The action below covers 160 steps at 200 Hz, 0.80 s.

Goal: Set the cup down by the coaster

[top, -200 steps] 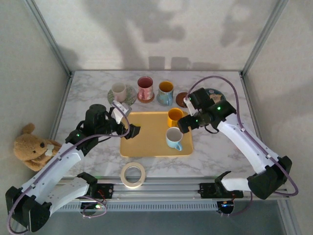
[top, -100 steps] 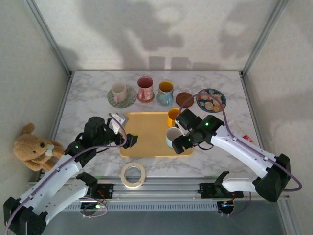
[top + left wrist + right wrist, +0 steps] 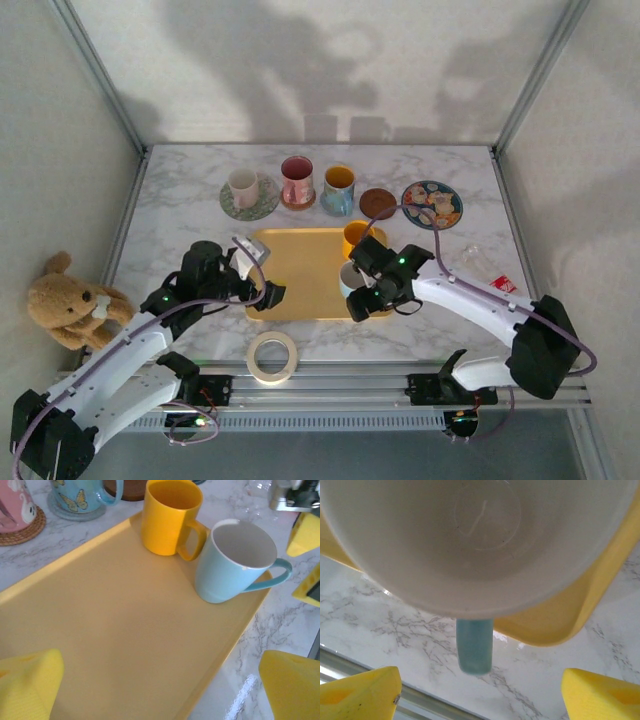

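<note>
Over the marble table (image 3: 180, 200), seen from above, the right gripper (image 3: 362, 300) hangs low at the near right corner of the yellow tray (image 3: 300, 262), right at the light blue cup (image 3: 350, 278). That cup stands on the tray just beside a yellow cup (image 3: 357, 237). The bare brown coaster (image 3: 378, 203) lies off the tray, beyond both cups. The left gripper (image 3: 270, 291) hovers at the tray's left edge.

From the left wrist, its pads (image 3: 30, 685) are spread wide with nothing between them but tray. The light blue cup stands upright ahead, its handle (image 3: 272, 575) reaching past the tray's edge.

From the right wrist, the handle lies between widely parted pads (image 3: 360, 692), neither touching it, so nothing is gripped.

The step in hand appears to be the grasp. Next the jaws would need to close on the handle, lift the light blue cup clear of the tray's rim and carry it to the brown coaster.
</note>
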{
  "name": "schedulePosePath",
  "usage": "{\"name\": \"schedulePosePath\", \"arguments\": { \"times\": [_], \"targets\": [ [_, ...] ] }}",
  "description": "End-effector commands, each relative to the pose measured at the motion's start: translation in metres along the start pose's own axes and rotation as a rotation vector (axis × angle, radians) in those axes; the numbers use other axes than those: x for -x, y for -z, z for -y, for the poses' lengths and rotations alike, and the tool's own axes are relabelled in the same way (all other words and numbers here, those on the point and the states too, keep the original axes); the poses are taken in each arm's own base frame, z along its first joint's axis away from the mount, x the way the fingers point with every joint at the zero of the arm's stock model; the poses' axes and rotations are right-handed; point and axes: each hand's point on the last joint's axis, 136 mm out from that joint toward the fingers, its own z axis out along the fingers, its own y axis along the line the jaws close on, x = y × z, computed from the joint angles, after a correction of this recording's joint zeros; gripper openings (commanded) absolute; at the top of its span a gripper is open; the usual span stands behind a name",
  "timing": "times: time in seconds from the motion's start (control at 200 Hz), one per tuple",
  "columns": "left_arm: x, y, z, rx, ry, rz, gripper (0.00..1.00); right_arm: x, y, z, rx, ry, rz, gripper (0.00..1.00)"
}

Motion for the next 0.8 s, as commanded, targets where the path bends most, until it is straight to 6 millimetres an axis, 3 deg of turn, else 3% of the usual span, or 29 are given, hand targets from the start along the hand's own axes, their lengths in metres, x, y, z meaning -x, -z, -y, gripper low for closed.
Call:
{"name": "schedulePosePath", "arguments": {
  "times": [0.0,0.506,0.796],
  "targets": [
    [-0.001,-0.002,0.009,-0.049,-0.051,0.008,1.0,0.005,-0.01,-0.006,0.015,-0.022,0.015,0.82],
    [-0.032,-0.016,0.017,-0.131,-0.091,-0.099,1.0,0.018,-0.027,-0.006,-0.003,-0.028,0.045,0.69],
    [-0.026,-0.018,0.022,-0.148,-0.095,-0.077,1.0,0.021,-0.03,-0.009,0.01,-0.035,0.049,0.6]
  ]
}}
